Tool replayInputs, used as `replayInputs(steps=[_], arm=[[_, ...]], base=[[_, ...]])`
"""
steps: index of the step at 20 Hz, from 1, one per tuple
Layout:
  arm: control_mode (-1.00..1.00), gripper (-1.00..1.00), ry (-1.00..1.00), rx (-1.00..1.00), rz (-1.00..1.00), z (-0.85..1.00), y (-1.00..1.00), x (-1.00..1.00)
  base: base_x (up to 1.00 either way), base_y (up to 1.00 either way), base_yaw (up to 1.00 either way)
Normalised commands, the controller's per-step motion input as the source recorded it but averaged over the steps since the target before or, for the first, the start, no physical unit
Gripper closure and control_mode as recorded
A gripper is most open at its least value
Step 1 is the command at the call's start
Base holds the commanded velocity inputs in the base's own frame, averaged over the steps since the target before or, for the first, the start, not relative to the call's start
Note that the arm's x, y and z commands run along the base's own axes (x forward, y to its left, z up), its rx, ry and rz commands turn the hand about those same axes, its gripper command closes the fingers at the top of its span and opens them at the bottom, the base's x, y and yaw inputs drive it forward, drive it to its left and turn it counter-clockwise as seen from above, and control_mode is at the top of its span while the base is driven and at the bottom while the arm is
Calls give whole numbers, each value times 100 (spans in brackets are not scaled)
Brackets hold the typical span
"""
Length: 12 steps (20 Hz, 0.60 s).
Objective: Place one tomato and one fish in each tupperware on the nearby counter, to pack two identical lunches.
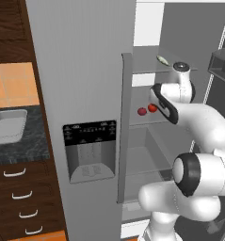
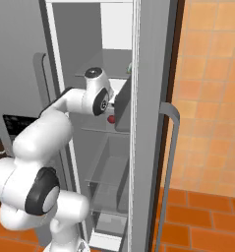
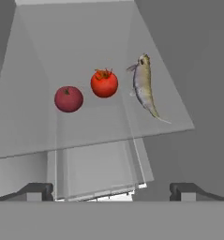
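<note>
The white arm reaches into the open grey refrigerator (image 1: 81,94), and its two-finger gripper (image 3: 111,190) hangs in front of a clear glass shelf (image 3: 33,136) with the two dark finger tips spread wide apart and nothing between them.

On that shelf, seen from the hand camera, lie three pieces of food in a row. A darker round red tomato (image 3: 69,99) sits at about ten o'clock from the picture's middle, a brighter round red tomato with a green stem (image 3: 104,84) just beside it toward twelve o'clock, and a slim silver-grey fish (image 3: 144,86) near that one at about one o'clock, lying lengthwise with its tail toward the shelf's front edge. None of the three touches another. In the left base view both tomatoes show as small red balls on the middle shelf, and another slim pale fish (image 1: 162,60) appears to lie on the shelf above.

The black-grey speckled stone counter (image 1: 24,146) stands at nine o'clock in the left base view, right beside the refrigerator, with a shallow grey rectangular tub (image 1: 8,124) resting on it.

My judgement is that the task has barely begun: all the food seen is in the refrigerator, nothing is gripped, and four carries to the counter appear to remain.
</note>
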Motion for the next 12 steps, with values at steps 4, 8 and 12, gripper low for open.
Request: replayInputs(steps=[4,8,12], arm=[[-100,-100,8,0,-7,-52,-31,44],[-100,-100,2,4,-3,-35,-34,51],[-100,-100,-4,12,0,-26,-10,61]], base=[[0,0,0],[0,0,0],[0,0,0]])
